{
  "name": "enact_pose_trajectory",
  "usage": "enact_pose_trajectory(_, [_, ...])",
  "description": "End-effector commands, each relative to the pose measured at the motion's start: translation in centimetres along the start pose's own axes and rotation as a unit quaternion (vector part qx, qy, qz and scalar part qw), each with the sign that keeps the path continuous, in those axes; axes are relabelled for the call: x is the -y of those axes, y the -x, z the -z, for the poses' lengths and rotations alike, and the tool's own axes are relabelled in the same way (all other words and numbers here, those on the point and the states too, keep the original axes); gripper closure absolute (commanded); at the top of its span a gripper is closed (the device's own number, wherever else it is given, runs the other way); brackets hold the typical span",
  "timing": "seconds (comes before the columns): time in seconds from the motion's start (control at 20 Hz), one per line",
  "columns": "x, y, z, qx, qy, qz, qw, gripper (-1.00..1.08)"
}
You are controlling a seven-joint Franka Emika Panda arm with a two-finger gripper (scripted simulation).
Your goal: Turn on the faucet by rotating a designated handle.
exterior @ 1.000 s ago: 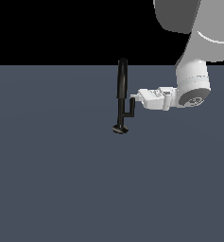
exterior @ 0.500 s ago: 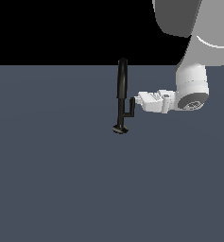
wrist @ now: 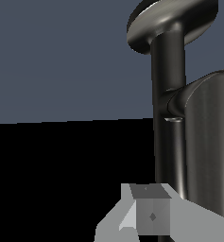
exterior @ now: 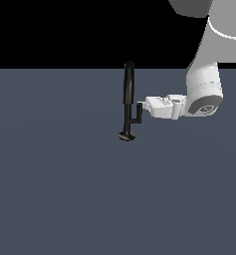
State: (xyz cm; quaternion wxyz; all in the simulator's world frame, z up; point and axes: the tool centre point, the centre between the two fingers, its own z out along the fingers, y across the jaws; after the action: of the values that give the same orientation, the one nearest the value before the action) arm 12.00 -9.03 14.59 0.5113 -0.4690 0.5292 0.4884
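The faucet (exterior: 128, 99) stands upright on the floor (exterior: 64, 189), its round base (exterior: 126, 135) at the bottom and the thicker tube on top. The handle (exterior: 137, 113) juts from the stem toward the exterior view's right. The gripper (exterior: 141, 106) lies level on that same side — its tip touching the handle's upright stub — with the arm (exterior: 204, 89) rising behind it, further right.

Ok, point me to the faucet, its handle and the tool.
faucet (exterior: 128, 82), exterior view, on the thick upper tube.
handle (exterior: 138, 110), exterior view, on the short upright stub of the side arm.
tool (exterior: 145, 105), exterior view, at the white fingertips next to the stub.
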Motion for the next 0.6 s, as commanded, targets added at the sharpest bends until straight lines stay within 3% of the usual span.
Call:
enact_pose_trajectory(0.0, [-0.4,0.1,0.0,0.0,0.0,0.0,1.0,1.08])
enact_pose_trajectory(0.55, [-2.5,0.8,0.0,0.0,0.0,0.0,1.0,1.08])
